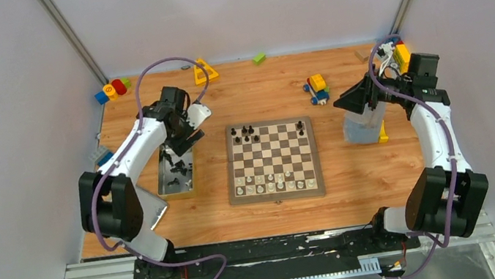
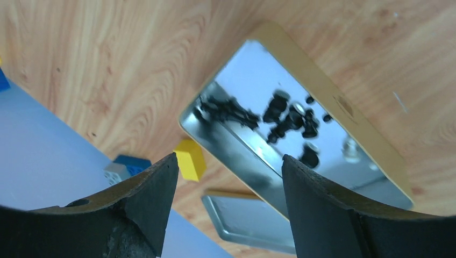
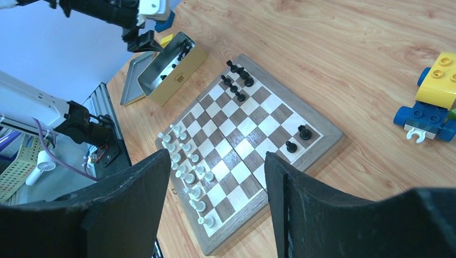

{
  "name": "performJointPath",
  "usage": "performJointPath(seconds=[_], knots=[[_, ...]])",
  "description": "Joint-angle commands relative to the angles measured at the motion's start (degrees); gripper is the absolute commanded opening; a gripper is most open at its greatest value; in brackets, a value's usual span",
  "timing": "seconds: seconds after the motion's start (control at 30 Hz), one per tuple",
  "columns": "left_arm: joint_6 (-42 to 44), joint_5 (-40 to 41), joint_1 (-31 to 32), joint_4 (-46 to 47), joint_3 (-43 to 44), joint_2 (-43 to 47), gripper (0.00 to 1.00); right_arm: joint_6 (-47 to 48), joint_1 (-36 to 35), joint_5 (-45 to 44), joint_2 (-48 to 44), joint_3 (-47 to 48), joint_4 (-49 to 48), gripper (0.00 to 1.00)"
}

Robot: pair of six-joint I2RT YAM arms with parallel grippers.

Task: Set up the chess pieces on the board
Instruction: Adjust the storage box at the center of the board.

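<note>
Retrieval of black chess pieces (image 2: pixel 293 121) from the tin (image 2: pixel 344 107) is in hand: left claw (image 2: pixel 230 161) hovers spread and empty above them, right claw (image 3: pixel 216 156) hangs spread near the half-set board (image 1: pixel 278 198); next, descend and pinch one piece.

The tin (image 2: pixel 242 70), at the board's (image 3: pixel 253 126) nine o'clock, is mirror-bright metal. The board is matt wood, the table (image 1: pixel 356 190) smooth grained wood, and the toy blocks (image 3: pixel 438 80) glossy plastic.
</note>
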State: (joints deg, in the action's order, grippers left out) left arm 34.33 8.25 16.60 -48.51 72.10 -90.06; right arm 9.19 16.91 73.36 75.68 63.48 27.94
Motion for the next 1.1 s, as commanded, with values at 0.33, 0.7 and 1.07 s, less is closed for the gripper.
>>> performJointPath(seconds=[0.33, 0.7, 1.07], knots=[[6.98, -2.30, -2.45, 1.32, 13.67, -20.18, 0.62, 1.97, -0.25, 1.53, -0.45, -0.90, -2.45, 0.66], [-4.78, -5.85, -7.72, -1.14, 14.62, -22.29, 0.20, 2.06, -0.27, 1.34, 0.20, -1.16, -2.44, 0.66], [-18.17, -7.90, -15.84, -7.42, 9.71, -16.94, 0.19, 2.39, -0.21, 1.34, 0.13, -1.40, -2.44, 0.66]])
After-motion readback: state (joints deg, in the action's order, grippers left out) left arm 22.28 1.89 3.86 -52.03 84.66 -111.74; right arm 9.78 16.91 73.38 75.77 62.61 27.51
